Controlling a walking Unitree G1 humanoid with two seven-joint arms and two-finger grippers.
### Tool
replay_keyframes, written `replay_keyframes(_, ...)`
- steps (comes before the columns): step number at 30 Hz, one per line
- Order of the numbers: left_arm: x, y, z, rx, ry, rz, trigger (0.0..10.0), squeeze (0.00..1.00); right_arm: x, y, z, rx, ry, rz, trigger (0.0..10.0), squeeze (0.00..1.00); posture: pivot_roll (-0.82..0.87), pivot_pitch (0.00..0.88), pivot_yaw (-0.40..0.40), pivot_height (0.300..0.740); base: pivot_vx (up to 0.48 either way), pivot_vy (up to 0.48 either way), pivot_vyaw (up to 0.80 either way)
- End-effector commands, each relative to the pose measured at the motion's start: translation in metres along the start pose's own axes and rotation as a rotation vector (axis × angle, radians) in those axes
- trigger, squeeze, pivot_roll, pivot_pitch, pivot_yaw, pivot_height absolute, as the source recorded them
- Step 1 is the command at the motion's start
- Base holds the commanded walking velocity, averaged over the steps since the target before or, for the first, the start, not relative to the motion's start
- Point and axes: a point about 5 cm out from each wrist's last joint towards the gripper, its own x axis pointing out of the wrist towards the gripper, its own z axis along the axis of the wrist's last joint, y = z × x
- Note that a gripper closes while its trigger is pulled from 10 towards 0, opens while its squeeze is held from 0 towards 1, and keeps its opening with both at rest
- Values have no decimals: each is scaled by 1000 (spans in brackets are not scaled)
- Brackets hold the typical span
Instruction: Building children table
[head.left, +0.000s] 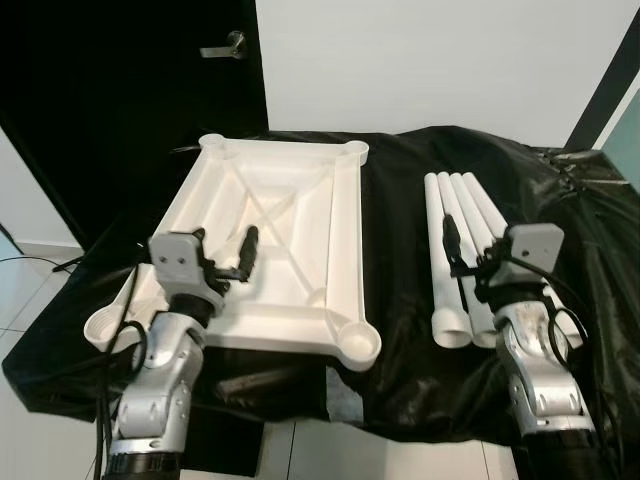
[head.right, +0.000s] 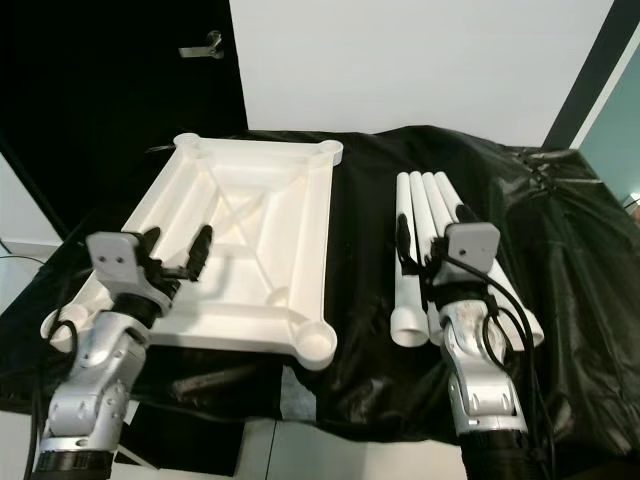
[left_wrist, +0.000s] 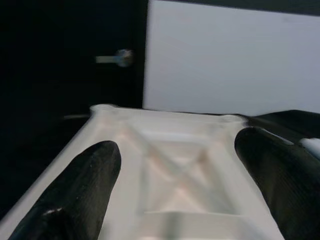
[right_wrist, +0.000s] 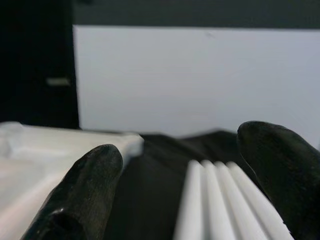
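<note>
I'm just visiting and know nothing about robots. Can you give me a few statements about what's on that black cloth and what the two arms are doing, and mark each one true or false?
1. The white tabletop lies upside down, its ribbed underside showing. True.
2. The legs are already fitted into the tabletop's corner sockets. False: four white tubes lie loose side by side on the black cloth, apart from the tabletop.
3. The left tool is open over the tabletop, holding nothing. True.
4. The right tool is shut on a leg. False: it is open above the legs, gripping none.
5. The door behind the tabletop is dark with a metal handle. True.
</note>
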Motion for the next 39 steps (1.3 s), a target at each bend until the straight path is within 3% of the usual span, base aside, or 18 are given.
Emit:
replay_keyframes(1,-1,4,-2,-15,3,27,10000,0,0,6,-1,-3,-1,27,10000,0,99,0,-21,740,0,0,0)
replay_keyframes(10,2,-1,10,16,-30,-101,10000,0,1,4,0,-6,0,23,10000,0,95,0,-17,740,0,0,0)
replay_keyframes(14,1,-5,12,12,-18,-199,10000,0,1,0,0,-3,7,5,10000,0,88,0,-13,740,0,0,0)
replay_keyframes(16,0,-11,12,33,11,-300,10000,0,0,-3,1,0,6,-5,10000,0,83,0,-7,740,0,0,0)
replay_keyframes(19,-1,-14,11,39,31,-349,10000,0,0,-5,2,2,7,-13,10000,0,81,0,-6,740,0,0,0)
replay_keyframes(20,-4,-17,13,86,33,-418,10000,0,-1,-7,3,15,14,-24,10000,0,77,0,-3,740,0,0,0)
replay_keyframes(21,-4,-17,13,86,33,-418,10000,0,-1,-7,3,15,14,-24,10000,0,77,0,-3,740,0,0,0)
replay_keyframes(23,-12,-24,12,152,91,-570,10000,0,-1,-11,4,24,25,-36,10000,0,72,0,4,740,0,0,0)
replay_keyframes(24,-12,-24,12,152,91,-570,10000,0,-1,-11,4,24,25,-36,10000,0,72,0,4,740,0,0,0)
replay_keyframes(26,-23,-28,6,178,203,-725,10000,0,-2,-14,4,26,31,-35,10000,0,64,0,11,740,0,0,0)
replay_keyframes(31,-30,-27,0,204,293,-809,10000,0,-3,-15,3,35,41,-36,10000,0,59,0,18,740,0,0,0)
replay_keyframes(33,-41,-23,-9,260,413,-921,10000,0,-4,-16,1,24,57,-33,10000,0,50,0,26,740,0,0,0)
replay_keyframes(39,-47,-22,-22,313,524,-984,10000,0,-5,-17,-1,11,81,-32,10000,0,37,0,36,740,0,0,0)
